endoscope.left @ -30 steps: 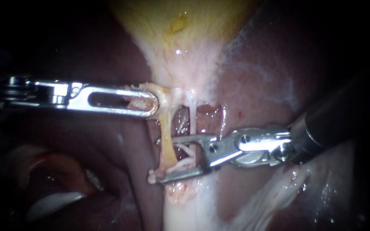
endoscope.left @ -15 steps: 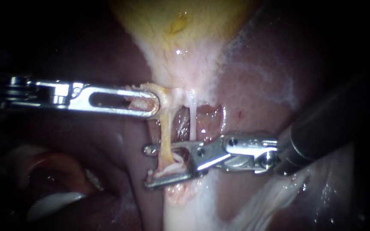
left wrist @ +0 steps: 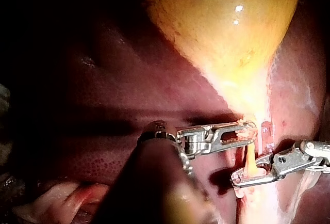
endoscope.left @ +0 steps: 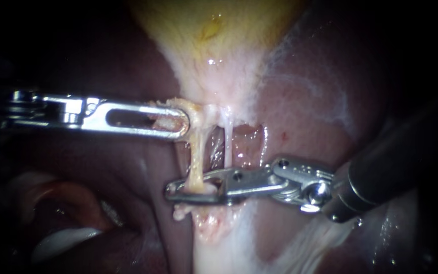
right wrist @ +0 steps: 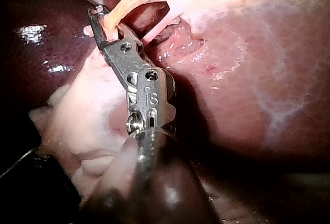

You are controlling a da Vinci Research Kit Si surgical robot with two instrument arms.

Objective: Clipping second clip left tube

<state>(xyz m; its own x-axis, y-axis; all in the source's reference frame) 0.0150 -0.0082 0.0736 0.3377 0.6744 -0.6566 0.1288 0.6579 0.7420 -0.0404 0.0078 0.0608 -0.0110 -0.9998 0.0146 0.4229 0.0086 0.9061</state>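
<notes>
The yellowish left tube [endoscope.left: 196, 160] runs down from the gallbladder [endoscope.left: 214, 45] neck, and a thin white right tube [endoscope.left: 227, 142] lies beside it. My left instrument [endoscope.left: 182, 123] has slotted jaws shut on tissue at the gallbladder neck, seen also in the left wrist view [left wrist: 250, 130]. My right instrument [endoscope.left: 171, 189] comes in from the right. Its jaws lie nearly together across the lower left tube, shut on it. From the right wrist the same jaws [right wrist: 96, 16] pinch the orange tube [right wrist: 116, 11]. I cannot tell whether a clip sits inside them.
Dark red liver [endoscope.left: 320, 101] surrounds the tubes on both sides. Pale frayed tissue [endoscope.left: 211, 223] lies just below the right jaws. White fatty strands [endoscope.left: 320, 233] run under the right shaft. Pink folds [endoscope.left: 62, 203] sit at the lower left.
My right instrument slid left along the tissue and its open jaws closed onto the left tube. The left instrument has held still.
</notes>
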